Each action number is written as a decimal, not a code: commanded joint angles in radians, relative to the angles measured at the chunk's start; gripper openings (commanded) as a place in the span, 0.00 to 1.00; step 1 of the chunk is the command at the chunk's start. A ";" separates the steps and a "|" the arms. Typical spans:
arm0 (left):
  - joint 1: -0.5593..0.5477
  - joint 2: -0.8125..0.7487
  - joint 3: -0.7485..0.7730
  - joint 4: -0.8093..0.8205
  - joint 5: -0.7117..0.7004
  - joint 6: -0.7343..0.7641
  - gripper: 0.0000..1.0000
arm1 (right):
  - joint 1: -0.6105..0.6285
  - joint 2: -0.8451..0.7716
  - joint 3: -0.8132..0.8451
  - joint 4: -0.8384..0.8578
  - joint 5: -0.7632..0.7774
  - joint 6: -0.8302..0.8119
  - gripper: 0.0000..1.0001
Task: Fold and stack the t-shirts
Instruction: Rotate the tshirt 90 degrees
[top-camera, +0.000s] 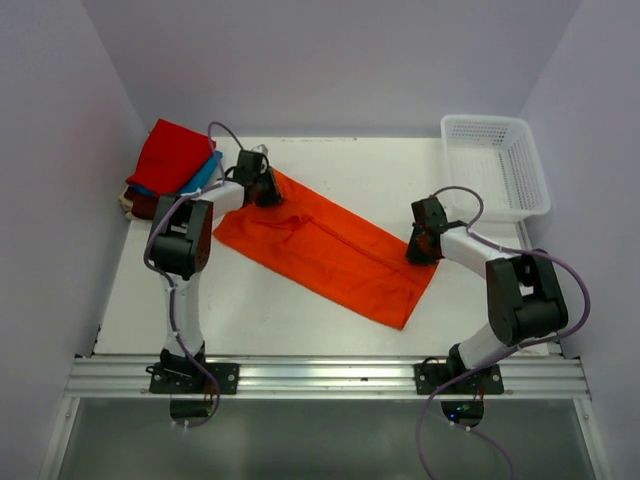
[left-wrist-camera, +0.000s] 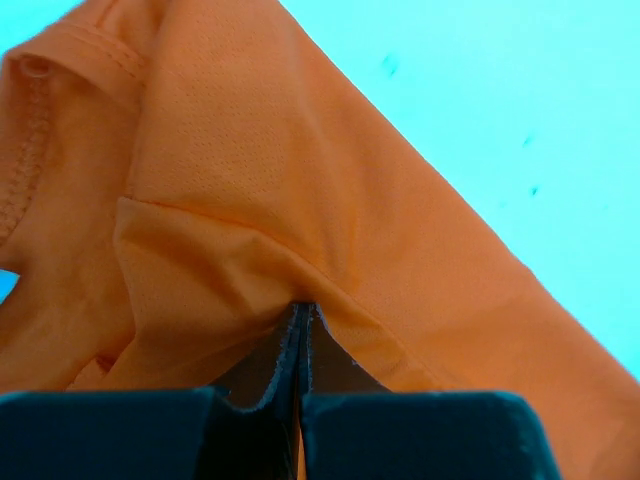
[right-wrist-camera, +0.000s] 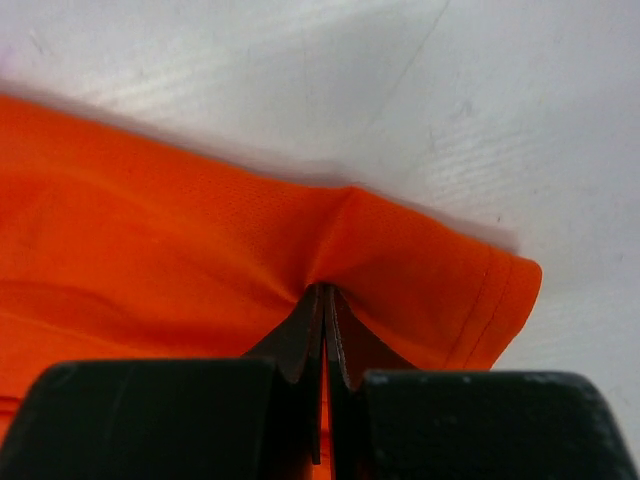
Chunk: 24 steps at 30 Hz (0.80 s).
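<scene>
We are pinching the orange t-shirt (top-camera: 330, 255) with both tools. The left tool (left-wrist-camera: 303, 312) is closing tight on a raised fold of cloth beside a stitched hem, and the right tool (right-wrist-camera: 322, 292) is closing on a fold near the hemmed corner at the opposite end. The shirt is lying as a long folded band, running diagonally across the middle of the bench (top-camera: 250, 320). Farther back, in the left corner, the red t-shirt (top-camera: 170, 155) is sitting on top of the turquoise-blue t-shirt (top-camera: 203, 172) and the dark maroon t-shirt (top-camera: 143, 205) — the white mesh basket (top-camera: 485, 128) is standing in the far right corner.
</scene>
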<state>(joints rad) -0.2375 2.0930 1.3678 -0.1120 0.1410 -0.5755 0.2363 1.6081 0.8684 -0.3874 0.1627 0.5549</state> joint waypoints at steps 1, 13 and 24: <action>0.007 0.163 0.149 -0.086 0.079 0.057 0.00 | 0.041 -0.048 -0.107 -0.126 -0.057 0.005 0.00; 0.001 0.407 0.373 0.089 0.468 0.063 0.00 | 0.251 -0.204 -0.265 -0.123 -0.111 0.155 0.00; 0.001 0.548 0.465 0.395 0.704 -0.114 0.00 | 0.446 -0.313 -0.315 -0.125 -0.118 0.296 0.00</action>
<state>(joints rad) -0.2359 2.5614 1.8381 0.2066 0.7807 -0.6300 0.6350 1.2961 0.5877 -0.4274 0.0616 0.7925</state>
